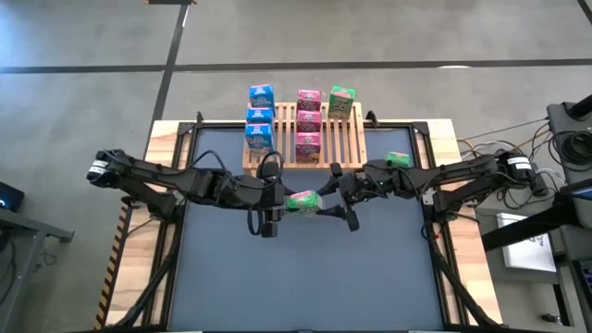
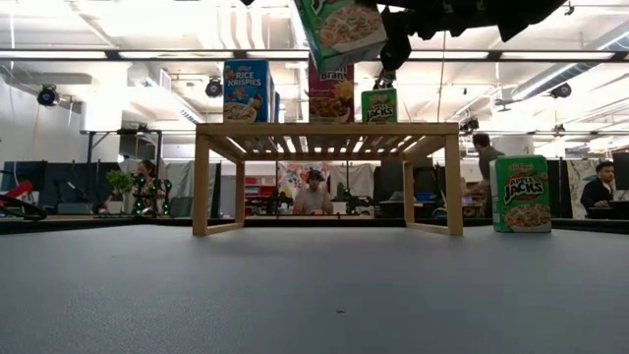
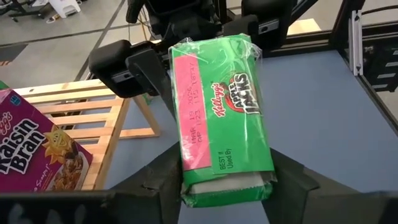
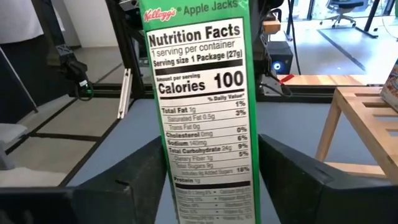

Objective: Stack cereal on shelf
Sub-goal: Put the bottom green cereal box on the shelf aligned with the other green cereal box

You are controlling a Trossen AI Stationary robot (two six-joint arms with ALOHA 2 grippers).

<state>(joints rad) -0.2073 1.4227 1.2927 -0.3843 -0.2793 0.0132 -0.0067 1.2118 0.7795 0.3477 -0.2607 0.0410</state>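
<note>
Your dark desk (image 1: 305, 277) carries the slatted shelf (image 1: 354, 139). Just before it, both pincers pinch one Apple Jacks box (image 1: 302, 201) aloft: left pincer (image 1: 274, 202), right pincer (image 1: 335, 202). It's light, crushable cardboard (film-wrapped, likely slippery), so grip its narrow edges gently.

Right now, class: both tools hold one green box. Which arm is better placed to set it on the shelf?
Right, probably. The green box hangs between the left tool and the right tool, and the shelf has its bare slats on the right arm's side.
</note>
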